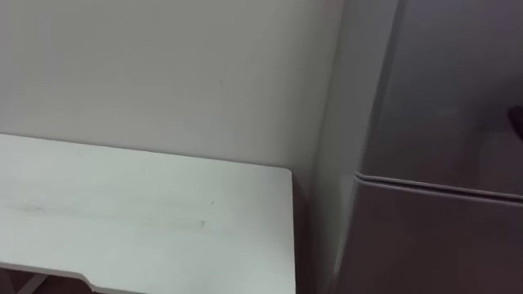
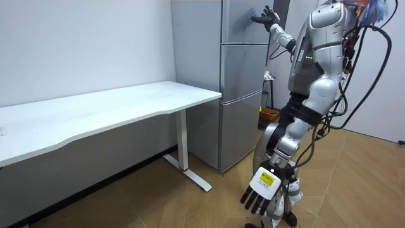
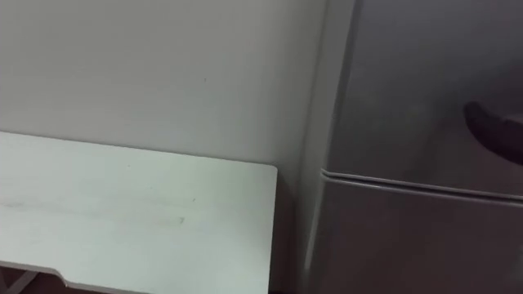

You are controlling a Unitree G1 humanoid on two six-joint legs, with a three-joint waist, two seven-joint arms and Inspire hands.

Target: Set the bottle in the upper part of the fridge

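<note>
A tall grey fridge point(image 2: 242, 95) stands against the wall beside a white table; I stand in front of it. Its upper door point(image 3: 400, 82) is closed, with the seam to the lower door point(image 1: 433, 237) just below it. My right hand point(image 2: 266, 17) is raised against the upper door with its fingers spread, and its dark fingertips point(image 3: 490, 129) come in at the right edge of the eye views. Low beside my leg hangs my left hand point(image 2: 261, 190), fingers relaxed and holding nothing.
The white table point(image 1: 122, 220) stands left of the fridge, its corner a narrow gap away from the fridge's side. A plain wall point(image 1: 163, 73) runs behind both. There is open wooden floor point(image 2: 367, 183) around me, and a small yellow thing point(image 2: 269, 114) lies beyond the fridge.
</note>
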